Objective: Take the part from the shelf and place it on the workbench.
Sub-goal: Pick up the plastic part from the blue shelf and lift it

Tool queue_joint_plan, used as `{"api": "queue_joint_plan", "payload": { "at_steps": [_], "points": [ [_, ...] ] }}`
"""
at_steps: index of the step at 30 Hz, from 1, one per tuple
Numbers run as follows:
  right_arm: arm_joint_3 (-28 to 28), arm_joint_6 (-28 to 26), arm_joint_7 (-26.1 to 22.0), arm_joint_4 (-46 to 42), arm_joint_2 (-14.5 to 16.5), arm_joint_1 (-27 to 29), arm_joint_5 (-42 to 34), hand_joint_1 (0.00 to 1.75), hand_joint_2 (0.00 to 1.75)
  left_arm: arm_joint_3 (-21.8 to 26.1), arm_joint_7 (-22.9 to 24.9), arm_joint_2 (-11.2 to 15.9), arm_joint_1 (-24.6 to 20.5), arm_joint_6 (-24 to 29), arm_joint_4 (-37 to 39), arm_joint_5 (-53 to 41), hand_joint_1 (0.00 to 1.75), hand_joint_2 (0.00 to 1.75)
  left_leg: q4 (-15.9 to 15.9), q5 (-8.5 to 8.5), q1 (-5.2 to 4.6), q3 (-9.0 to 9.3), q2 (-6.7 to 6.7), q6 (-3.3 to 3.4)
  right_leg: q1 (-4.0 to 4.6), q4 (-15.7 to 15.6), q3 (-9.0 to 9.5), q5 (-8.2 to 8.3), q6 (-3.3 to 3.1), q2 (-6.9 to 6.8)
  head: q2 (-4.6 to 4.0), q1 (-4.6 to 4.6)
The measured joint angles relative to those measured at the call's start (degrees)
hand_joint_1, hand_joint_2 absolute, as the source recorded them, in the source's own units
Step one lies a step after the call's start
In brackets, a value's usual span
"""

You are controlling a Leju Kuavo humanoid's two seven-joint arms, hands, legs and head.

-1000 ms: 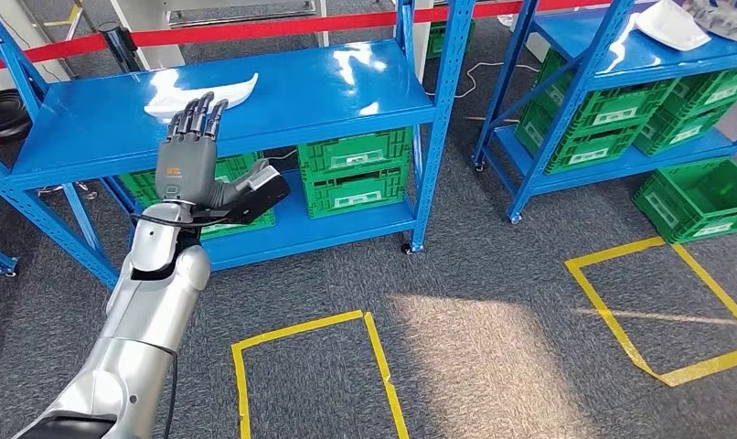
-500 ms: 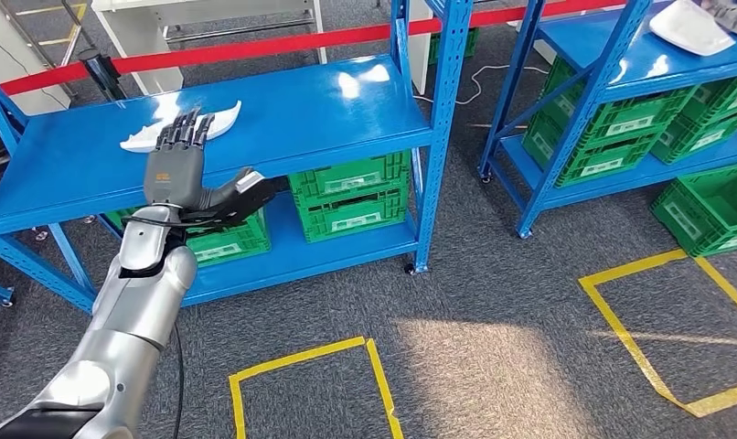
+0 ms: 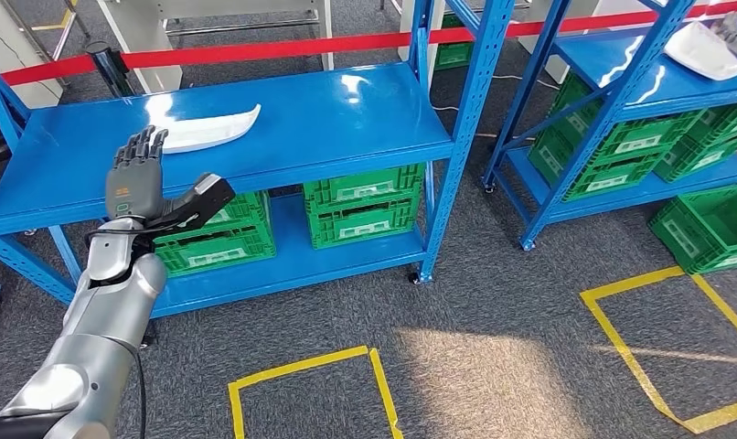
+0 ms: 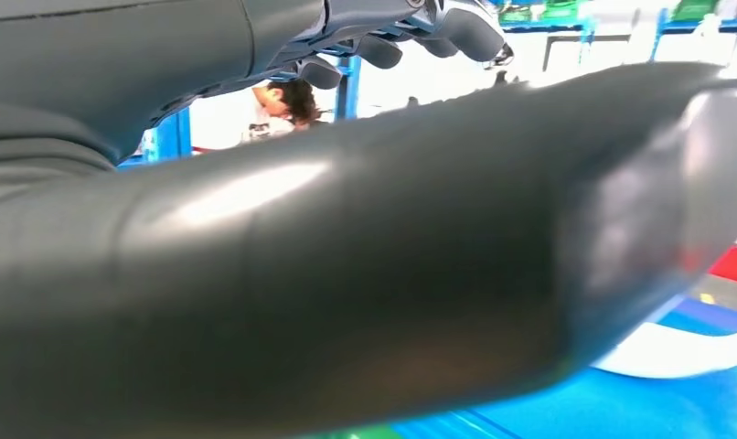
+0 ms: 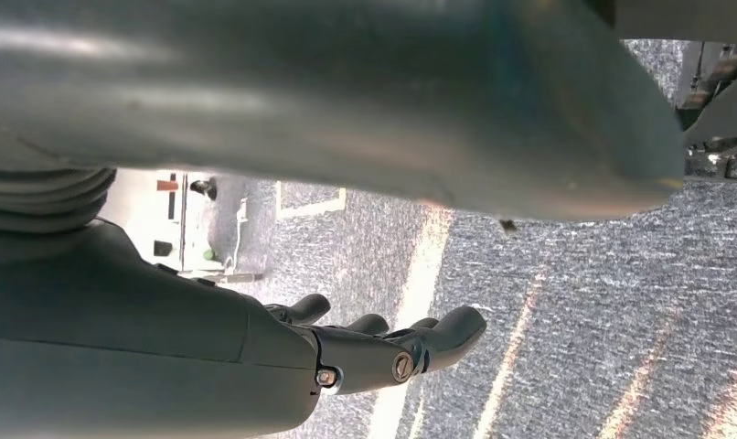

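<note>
A grey, coarse-woven carpet floor was seen marked with rectangular outlines of yellow tape. On it stood a blue steel shelf with perforated uprights and a smooth, glossy top deck that caught white glare. A second blue shelf of the same build was set well apart to the right, with a white moulded piece lying on its upper level. Ribbed green plastic crates, each with a white label, were stacked on the lower levels of both units. A red barrier band was stretched behind the shelves. The silver, polished left arm was raised in front of the nearer shelf, and its left hand was held upright with dark fingers extended and slightly apart, thumb spread sideways, nothing gripped. The part, a long, curved, tapering white piece of smooth plastic, lay flat on the top deck just beyond the fingertips, not touched. In the right wrist view the right hand was hung over the carpet with its dark fingers loosely curled and apart, nothing held.
</note>
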Motion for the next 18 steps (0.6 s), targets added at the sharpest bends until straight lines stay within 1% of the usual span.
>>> {"api": "queue_joint_plan", "payload": {
  "at_steps": [2, 3, 6, 8, 10, 18],
  "points": [
    [0.00, 0.25, 0.00, 0.00, -0.04, 0.01, 0.17, 0.00, 0.00, 0.57, 0.31, 0.38, 0.08, 0.16, 0.17, 0.09, 0.00, 0.00, 0.00, -0.11, -0.06, 0.03, 0.00, 0.19, -0.02, -0.21, 0.13, -0.03, 0.22, 0.00, 0.00, -0.01],
    [0.00, 0.37, 0.00, 0.00, -0.06, 0.01, 0.25, 0.00, 0.00, 0.81, 0.42, 0.54, 0.14, 0.16, 0.19, 0.13, 0.00, 0.00, 0.01, -0.13, -0.09, 0.03, 0.00, 0.24, -0.05, -0.29, 0.17, -0.04, 0.46, -0.01, 0.00, -0.02],
    [0.00, 0.55, 0.00, 0.00, -0.07, 0.01, 0.31, 0.00, 0.00, 1.43, 0.64, 0.89, 0.28, 0.16, 0.19, 0.14, 0.00, 0.00, 0.02, -0.15, -0.17, 0.04, 0.00, 0.38, -0.17, -0.44, 0.24, -0.04, 1.48, -0.03, 0.00, -0.02],
    [0.01, 0.55, 0.00, 0.00, -0.07, 0.01, 0.32, 0.00, 0.00, 1.66, 0.70, 1.04, 0.36, 0.16, 0.19, 0.14, 0.00, 0.00, 0.03, -0.15, -0.19, 0.06, 0.00, 0.41, -0.20, -0.47, 0.25, -0.03, 1.86, -0.03, 0.00, -0.02],
    [0.01, 0.55, 0.00, 0.00, -0.07, 0.01, 0.34, 0.00, 0.00, 1.78, 0.70, 1.15, 0.42, 0.16, 0.19, 0.14, 0.00, 0.00, 0.02, -0.15, -0.19, 0.09, 0.02, 0.40, -0.20, -0.47, 0.25, -0.03, 1.96, -0.03, 0.00, -0.02],
    [0.02, 1.22, 0.00, 0.00, -0.15, 0.02, 0.93, 0.00, 0.00, 2.20, 1.05, 1.37, 0.80, -0.45, -0.18, 0.16, 0.00, 0.00, -0.12, -0.10, -0.11, 0.28, 0.06, 0.33, -0.10, -0.42, 0.29, -0.04, 1.96, -0.03, 0.00, -0.03]
  ]
}}
